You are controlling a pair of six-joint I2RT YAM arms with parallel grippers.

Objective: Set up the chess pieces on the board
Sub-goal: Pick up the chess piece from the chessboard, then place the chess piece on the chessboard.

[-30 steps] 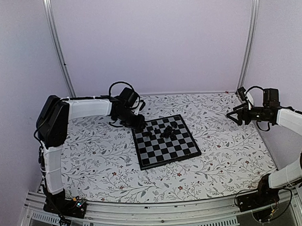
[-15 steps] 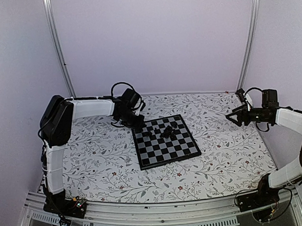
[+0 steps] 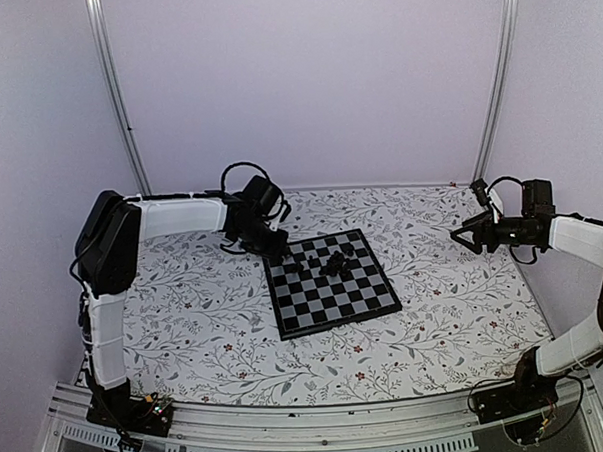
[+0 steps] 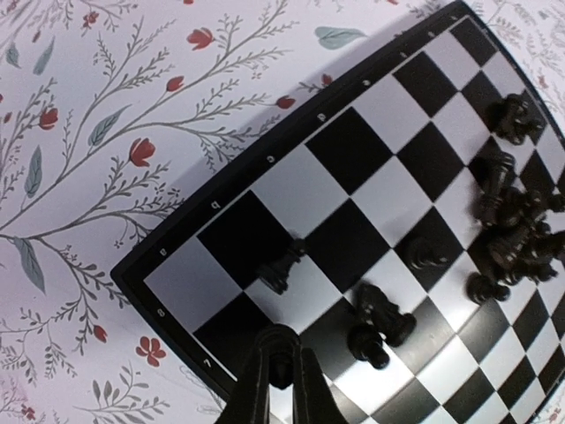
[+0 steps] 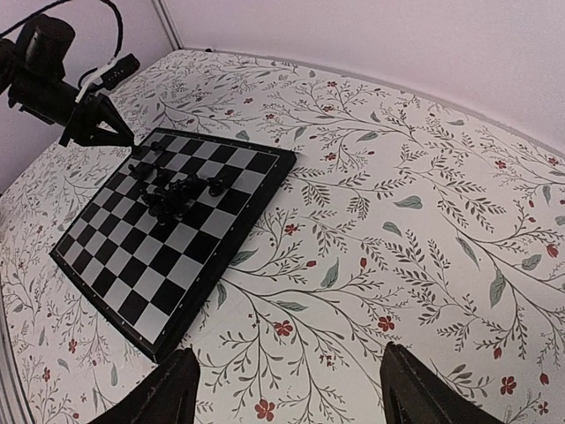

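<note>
The table (image 3: 436, 320), covered w/ a floral cloth, is taken up at its middle by the board (image 3: 330, 307), which is laid flat and turned a little askew to the table edges. The left gripper (image 4: 279, 375) is held low over the board's far-left corner, its fingers closed almost to a point. A piece is most likely nipped between them. The right gripper (image 5: 296, 393) is held well apart from the board, over bare cloth on the right side, w/ its fingers spread wide and nothing between them. The chess pieces (image 3: 331, 262), approx. twelve, are all found on the board's far half. Most are bunched in a loose heap (image 4: 512, 225) near the middle of that half, some touching. Nearer the corner, a lone piece (image 4: 282, 265) seems to be stood upright close to the left fingers, and a second piece (image 4: 380, 320) appears to be tipped on its side. The setup is judged to be at an early stage: no row is lined up along any edge, the heap is not yet sorted, and at most one or two pieces can be counted as placed. No pieces are seen on the board's near half.
</note>
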